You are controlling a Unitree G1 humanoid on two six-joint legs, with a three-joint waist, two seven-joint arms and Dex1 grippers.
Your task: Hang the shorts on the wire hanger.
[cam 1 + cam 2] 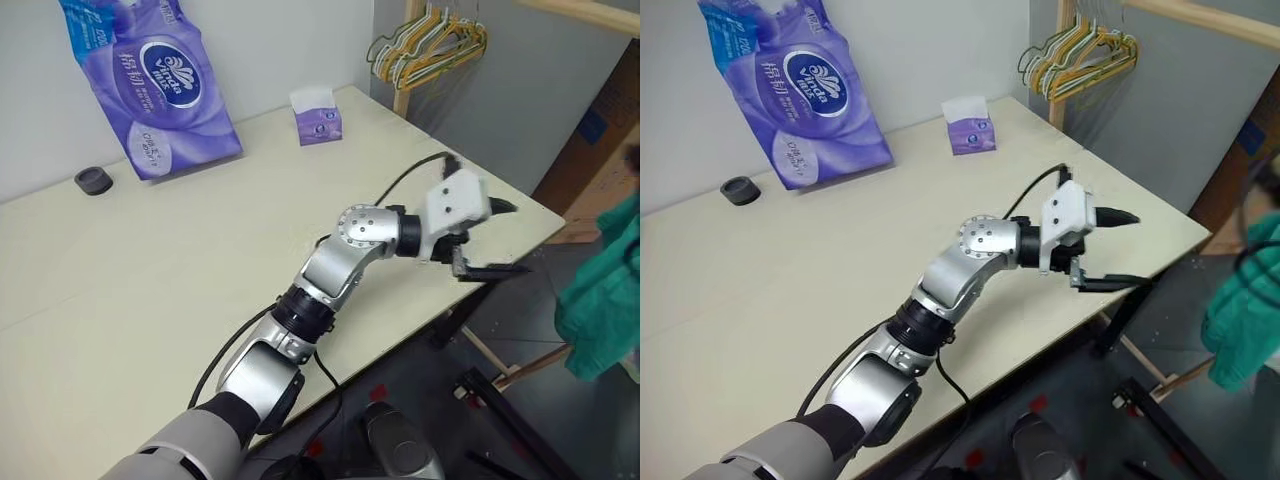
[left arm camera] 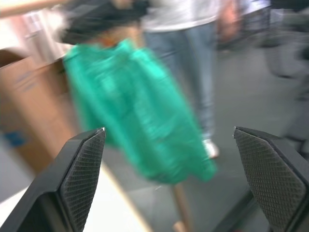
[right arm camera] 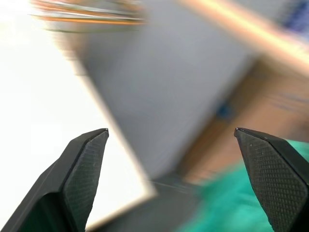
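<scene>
Our left hand (image 1: 490, 240) wide open, empty; right hand (image 3: 171, 140) likewise. Shorts (image 1: 600, 295) hang in the air past table (image 1: 150, 270) edge; hanging undone.

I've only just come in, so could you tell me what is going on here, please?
The robot's left gripper reaches, jaws open and empty, past the table's right edge toward the teal-green shorts hanging off to the right. The right gripper is open and empty too. A bunch of yellow and green hangers hangs behind the table.
</scene>
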